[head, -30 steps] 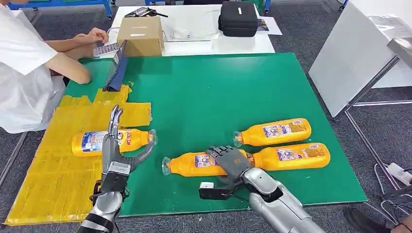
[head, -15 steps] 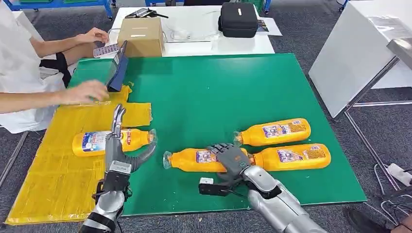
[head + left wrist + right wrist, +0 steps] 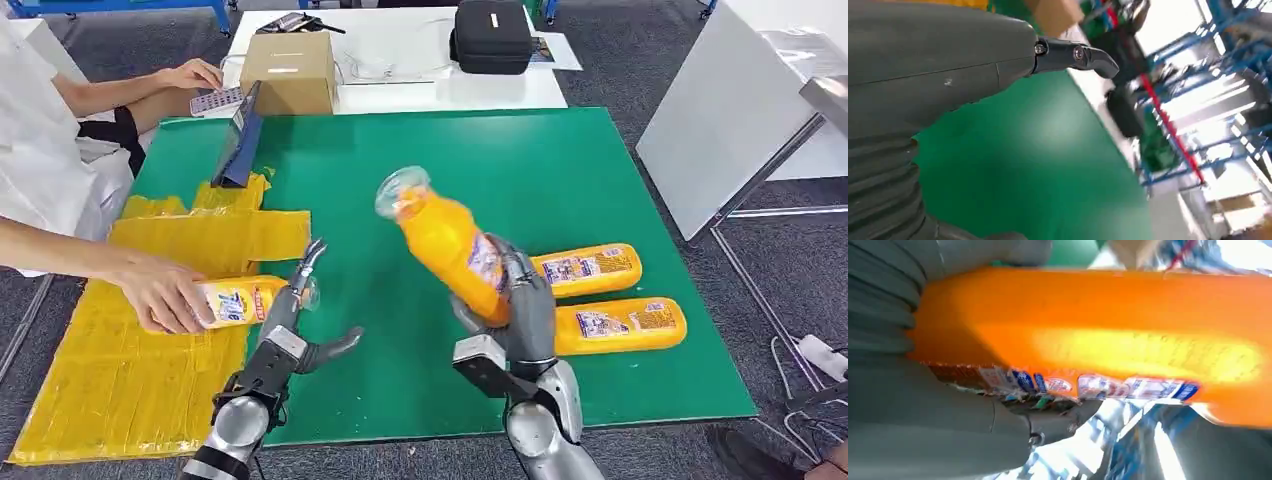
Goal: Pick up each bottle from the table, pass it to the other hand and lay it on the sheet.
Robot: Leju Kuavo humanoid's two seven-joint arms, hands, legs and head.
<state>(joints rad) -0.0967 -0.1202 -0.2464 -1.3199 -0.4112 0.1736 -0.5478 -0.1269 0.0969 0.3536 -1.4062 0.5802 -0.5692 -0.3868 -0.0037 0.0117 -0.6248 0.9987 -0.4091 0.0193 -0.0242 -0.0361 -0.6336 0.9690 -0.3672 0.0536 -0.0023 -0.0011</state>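
no text can be read except "Tide" on the bottle under the person's hand. the bottles (image 3: pixel 600 325) beside the sheet (image 3: pixel 120 350) carry blue, white and red labels, but their print is too small and blurred. the label on the held bottle (image 3: pixel 1098 340) is smeared too.

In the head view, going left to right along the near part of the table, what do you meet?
Person's hand → bottle on the yellow sheet → left hand → lifted bottle in the right hand → two bottles lying on the green mat.

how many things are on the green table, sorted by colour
Orange bottles: 4 (held in right hand at, under a person's hand at, lying at and)
Yellow sheet: 1
Dark tablet: 1
Total: 6
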